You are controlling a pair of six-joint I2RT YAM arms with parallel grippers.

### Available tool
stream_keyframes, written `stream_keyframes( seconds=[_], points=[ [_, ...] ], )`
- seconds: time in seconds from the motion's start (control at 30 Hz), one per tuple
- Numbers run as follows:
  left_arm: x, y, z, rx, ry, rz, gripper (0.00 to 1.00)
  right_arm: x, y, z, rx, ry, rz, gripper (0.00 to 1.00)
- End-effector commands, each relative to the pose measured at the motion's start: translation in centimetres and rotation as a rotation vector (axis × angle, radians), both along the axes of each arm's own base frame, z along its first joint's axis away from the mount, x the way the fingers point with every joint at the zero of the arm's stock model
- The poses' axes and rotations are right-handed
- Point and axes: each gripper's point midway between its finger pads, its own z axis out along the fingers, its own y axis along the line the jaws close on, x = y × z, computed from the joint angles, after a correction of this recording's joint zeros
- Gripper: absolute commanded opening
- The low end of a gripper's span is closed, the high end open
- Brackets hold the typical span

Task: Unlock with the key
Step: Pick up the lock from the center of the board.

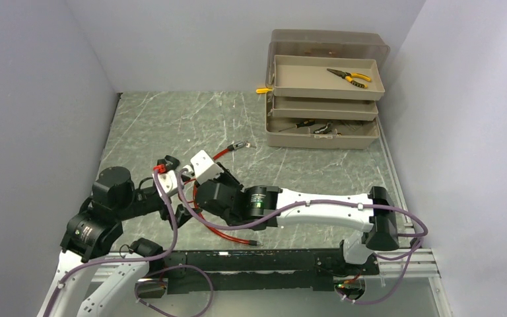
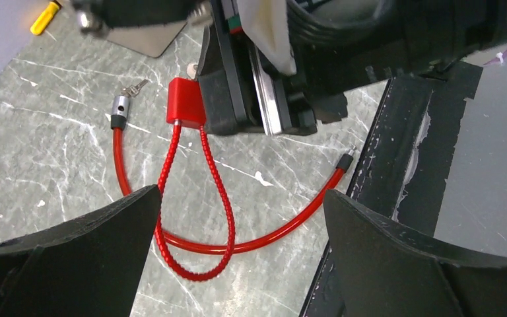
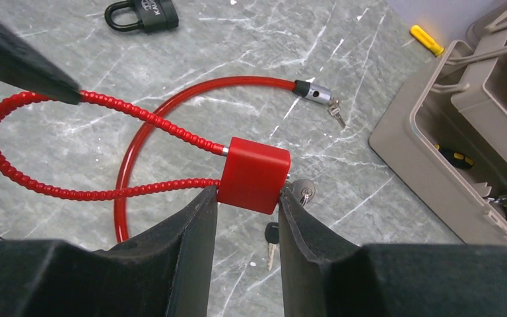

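The red lock body (image 3: 254,173) is clamped between my right gripper's (image 3: 247,195) two black fingers. A silver key (image 3: 305,191) sticks into the lock's right side, and a second key (image 3: 272,241) hangs below it on a ring. A ribbed red loop (image 3: 33,181) runs from the lock, and a separate smooth red cable (image 3: 171,99) lies on the marbled table. The cable's metal-tipped end (image 3: 317,94) lies free. My left gripper (image 2: 241,205) hangs wide open above the loops (image 2: 198,254), holding nothing, with the lock (image 2: 186,102) beyond it.
A black padlock (image 3: 142,14) lies on the table farther off. A tan tiered toolbox (image 1: 323,92) stands at the back right with pliers (image 1: 350,77) in its top tray. A yellow handle (image 1: 264,90) lies beside it. A black rail (image 2: 403,165) edges the near side.
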Motion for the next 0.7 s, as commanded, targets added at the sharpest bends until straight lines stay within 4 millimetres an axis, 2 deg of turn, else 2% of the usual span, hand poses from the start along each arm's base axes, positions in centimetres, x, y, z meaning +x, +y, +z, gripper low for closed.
stream_keyframes(
  seconds=[0.0, 0.23, 0.4, 0.67],
  points=[
    [-0.4, -0.5, 1.7, -0.042, -0.017, -0.022, 0.99, 0.0, 1.0, 2.3, 0.022, -0.041, -0.024, 0.0],
    [-1.6, -1.1, 2.1, -0.075, -0.037, -0.094, 0.99, -0.5, 2.0, 3.6, -0.002, -0.073, -0.015, 0.0],
    [-1.8, -1.4, 2.0, -0.087, -0.014, -0.115, 0.99, -1.1, 1.6, 4.4, 0.023, -0.09, -0.012, 0.0],
    [-3.5, -2.0, 2.1, -0.105, -0.002, -0.212, 0.99, -2.8, 0.7, 5.9, 0.059, -0.141, 0.008, 0.0]
  ],
)
